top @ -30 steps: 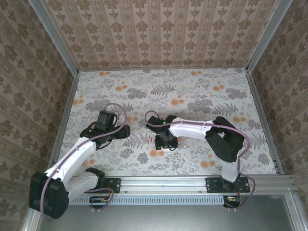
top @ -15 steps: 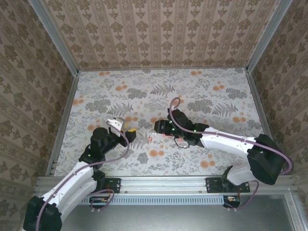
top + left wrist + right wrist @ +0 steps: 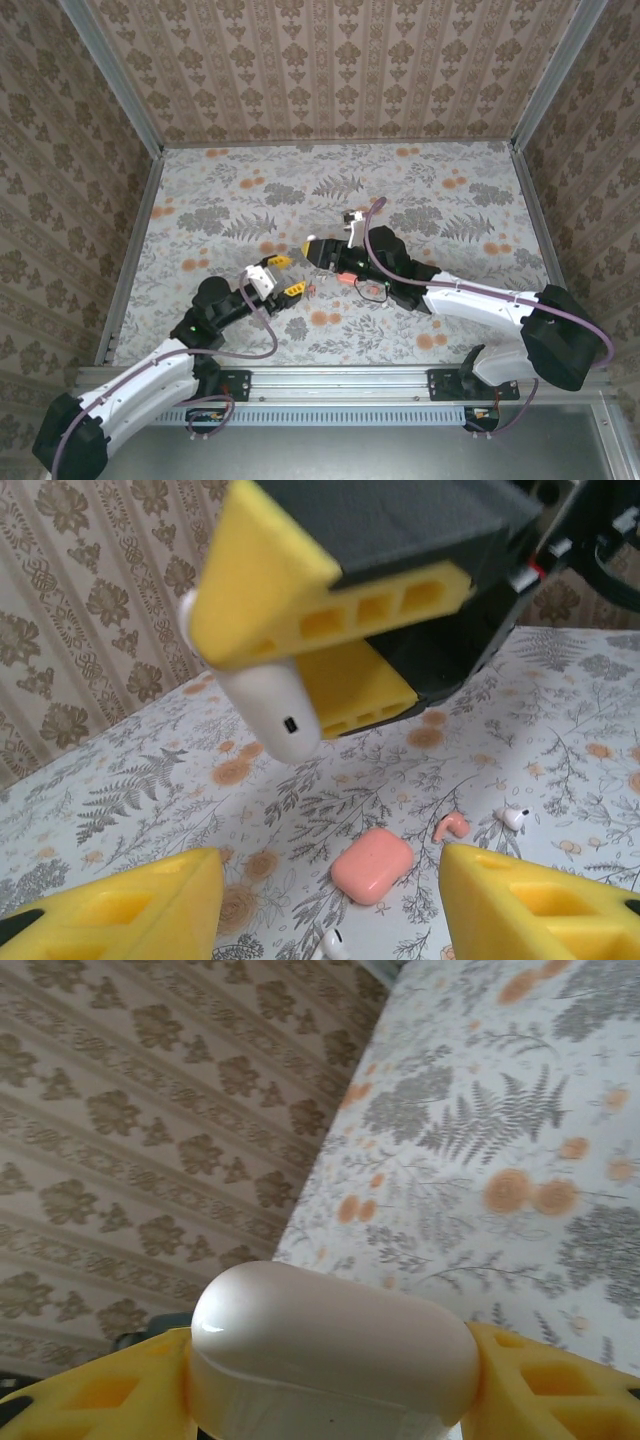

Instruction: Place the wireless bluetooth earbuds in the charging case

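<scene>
A white charging case sits clamped between the yellow fingers of my right gripper, which is shut on it and held above the table. The left wrist view shows that same white case hanging from the right gripper. Below it on the table lie a pink case, a pink earbud and two white earbuds. My left gripper is open to the left of the pink case, with nothing between its fingers. In the top view the left gripper and the right gripper nearly meet at mid-table.
The floral tabletop is fenced by patterned walls and metal rails. The right arm stretches across the near right of the table.
The left gripper has swung right and narrowed a little. The right gripper has lifted off the table and moved back and left, and the two grippers are closer together.
</scene>
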